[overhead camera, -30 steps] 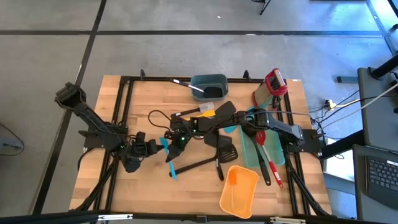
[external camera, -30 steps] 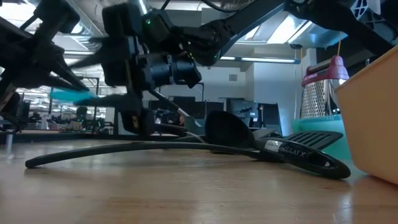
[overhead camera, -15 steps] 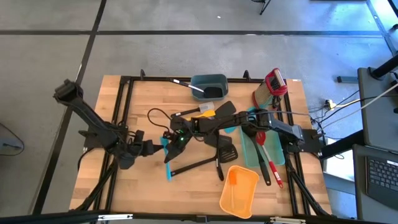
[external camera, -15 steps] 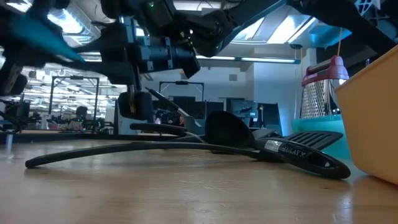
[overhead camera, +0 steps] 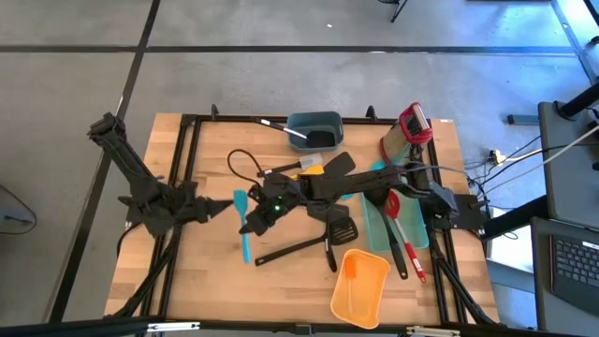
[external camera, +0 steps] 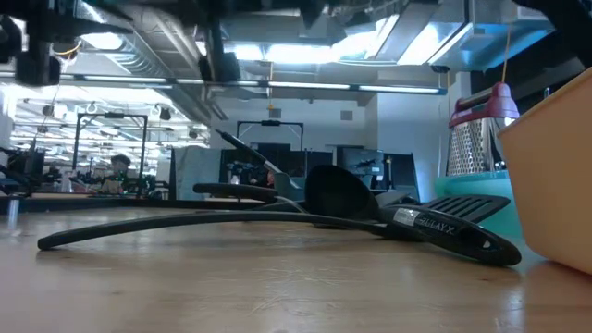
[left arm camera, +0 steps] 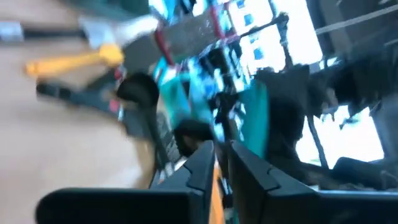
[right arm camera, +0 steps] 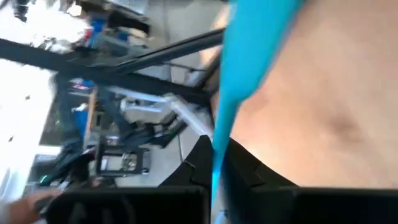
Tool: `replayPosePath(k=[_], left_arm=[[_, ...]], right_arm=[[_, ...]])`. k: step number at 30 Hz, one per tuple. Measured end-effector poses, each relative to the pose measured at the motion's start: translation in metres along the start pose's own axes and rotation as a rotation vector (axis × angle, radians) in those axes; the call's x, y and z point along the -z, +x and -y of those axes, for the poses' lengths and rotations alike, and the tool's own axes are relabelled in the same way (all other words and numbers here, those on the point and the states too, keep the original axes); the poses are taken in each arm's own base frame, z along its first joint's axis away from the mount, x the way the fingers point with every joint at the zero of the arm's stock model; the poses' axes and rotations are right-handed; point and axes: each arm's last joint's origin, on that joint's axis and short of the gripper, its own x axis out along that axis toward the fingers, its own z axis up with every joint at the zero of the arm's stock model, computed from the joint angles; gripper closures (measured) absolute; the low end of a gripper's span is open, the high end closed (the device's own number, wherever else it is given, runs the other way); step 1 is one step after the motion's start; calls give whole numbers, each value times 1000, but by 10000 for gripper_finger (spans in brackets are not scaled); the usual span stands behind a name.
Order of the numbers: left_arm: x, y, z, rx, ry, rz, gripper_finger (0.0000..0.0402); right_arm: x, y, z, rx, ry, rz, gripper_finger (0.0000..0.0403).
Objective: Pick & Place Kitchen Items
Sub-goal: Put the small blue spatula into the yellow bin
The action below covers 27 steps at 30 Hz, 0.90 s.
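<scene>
My right gripper (overhead camera: 251,213) is pinched shut on the teal silicone spatula (overhead camera: 243,225), holding it part-way along the handle; my right wrist view shows the teal handle (right arm camera: 239,81) running straight out between the fingers. The spatula hangs over the wooden table (overhead camera: 206,271), left of centre, its blade near the left arm and its handle pointing at the front edge. My left gripper (overhead camera: 223,206) sits just beside that blade with its fingers drawn nearly together and nothing between them.

I'd judge the spatula light and fairly stiff in the handle, with a soft, bendy blade, so the handle is the right place to hold; a grip nearer the middle would swing less.

Beyond it lies the black long-handled turner (overhead camera: 299,245) flat on the wood, then the orange plastic bin (overhead camera: 360,285) near the front and the grey bin (overhead camera: 314,130) at the back. Other utensils cluster by the teal tray (overhead camera: 379,225).
</scene>
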Motion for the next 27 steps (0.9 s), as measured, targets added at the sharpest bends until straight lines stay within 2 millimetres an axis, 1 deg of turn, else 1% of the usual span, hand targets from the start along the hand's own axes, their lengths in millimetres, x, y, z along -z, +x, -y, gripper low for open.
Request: replayPosePath(k=[3,5,7,9,11,13,16,18,20,22,27], left_arm=[[-13,-5,8,43,16,12,330],[-19,-7,12,67,34,15,312],[-26,-9,15,85,49,24,295],[-31,-11,17,103,63,31,280],[-34,-12,19,110,92,42,271],[-36,-13,19,107,115,54,266],[-37,-13,19,102,133,67,265],[-37,-13,19,101,140,68,267],[-37,-13,19,100,143,68,269],[-37,-13,19,100,145,68,269],[-36,-13,18,100,148,65,269]], right_arm=[[6,-10,-25,-33,-15,23,389],[9,-12,-32,-25,3,44,389],[12,-16,-34,17,41,57,389],[19,-23,-43,74,74,73,389],[32,-33,-56,134,80,77,389],[47,-46,-67,228,101,74,389],[67,-64,-78,363,129,70,389],[81,-80,-86,453,159,67,389],[96,-89,-96,492,201,82,389],[117,-96,-102,556,243,79,389],[164,-101,-113,658,363,102,389]])
